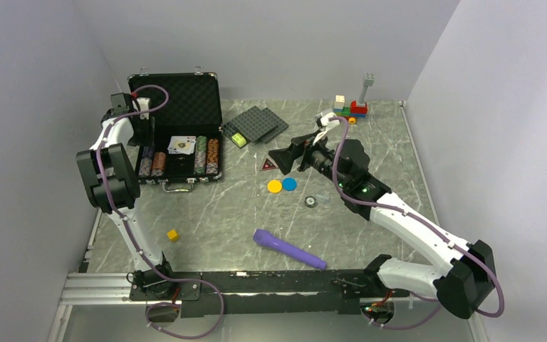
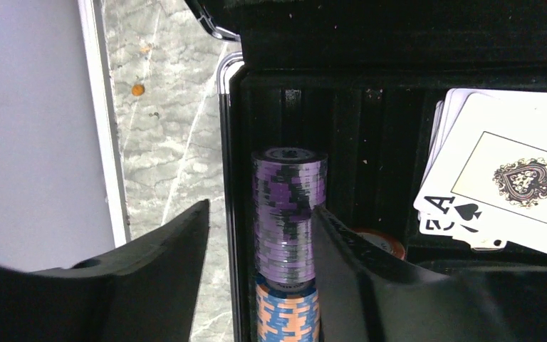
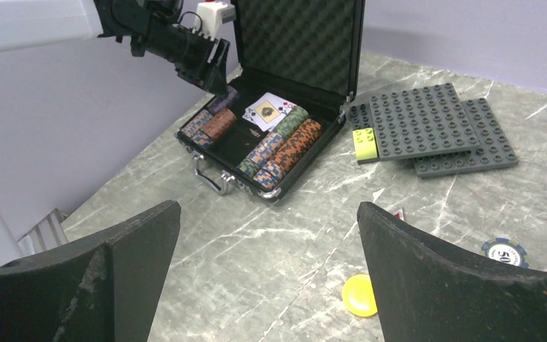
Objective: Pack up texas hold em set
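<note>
The grey marbled desk (image 1: pixel 228 221) is carrying everything you are working with. The black case (image 1: pixel 178 100) is sitting open at its far left, foam-lined lid standing upright and handle facing you.

Right of the case, two dark grey studded plates (image 1: pixel 256 125) are lying overlapped, with a green brick (image 1: pixel 238 140) resting on the near corner. A purple cylinder (image 1: pixel 288 249) is lying on its side near your edge of the desk.

Your left fingers (image 2: pixel 149 271) are reaching down at the case's left end and are about half open. One is hanging outside the case wall and the other inside, just beside a purple chip stack (image 2: pixel 288 206). They are gripping nothing. Your right fingers (image 3: pixel 114 278) are hovering above the middle of the desk, pointing toward the case, spread wide and empty.

Inside the case, striped chip stacks (image 1: pixel 206 153) are lying in the channels, and the playing cards (image 2: pixel 513 171) are sitting between them with the ace of spades on top.

A yellow disc (image 1: pixel 275 187) and a blue disc (image 1: pixel 289 184) are lying side by side on the desk. A dark red triangle (image 1: pixel 268 165) is lying just beyond them, and a loose chip (image 1: pixel 311 201) is lying to their right.
</note>
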Controlling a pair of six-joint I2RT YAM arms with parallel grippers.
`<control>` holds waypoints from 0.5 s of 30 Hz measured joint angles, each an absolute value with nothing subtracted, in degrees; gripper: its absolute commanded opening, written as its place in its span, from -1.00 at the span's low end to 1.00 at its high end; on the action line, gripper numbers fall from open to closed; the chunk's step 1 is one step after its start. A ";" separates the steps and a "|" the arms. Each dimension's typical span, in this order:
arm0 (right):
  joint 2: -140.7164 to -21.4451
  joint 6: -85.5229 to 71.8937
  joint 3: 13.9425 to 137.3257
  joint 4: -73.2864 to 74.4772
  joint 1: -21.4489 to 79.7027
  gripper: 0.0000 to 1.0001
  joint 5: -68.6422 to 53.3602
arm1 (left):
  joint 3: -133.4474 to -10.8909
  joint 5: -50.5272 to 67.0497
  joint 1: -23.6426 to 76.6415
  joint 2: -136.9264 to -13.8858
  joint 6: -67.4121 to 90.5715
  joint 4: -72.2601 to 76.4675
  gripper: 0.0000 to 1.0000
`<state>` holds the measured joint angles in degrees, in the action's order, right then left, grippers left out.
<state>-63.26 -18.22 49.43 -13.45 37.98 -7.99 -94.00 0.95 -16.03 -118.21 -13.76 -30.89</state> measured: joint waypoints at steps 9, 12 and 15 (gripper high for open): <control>-66.48 -18.17 49.56 -13.41 37.98 0.99 -7.99 | -95.66 2.37 -16.03 -118.24 -13.85 -28.80 -0.07; -67.35 -18.15 49.58 -13.41 37.98 0.99 -7.97 | -96.84 3.27 -16.03 -118.30 -13.91 -27.62 -0.09; -68.29 -18.11 49.93 -13.37 37.98 0.99 -7.97 | -98.43 4.19 -16.03 -119.04 -13.93 -26.94 -0.11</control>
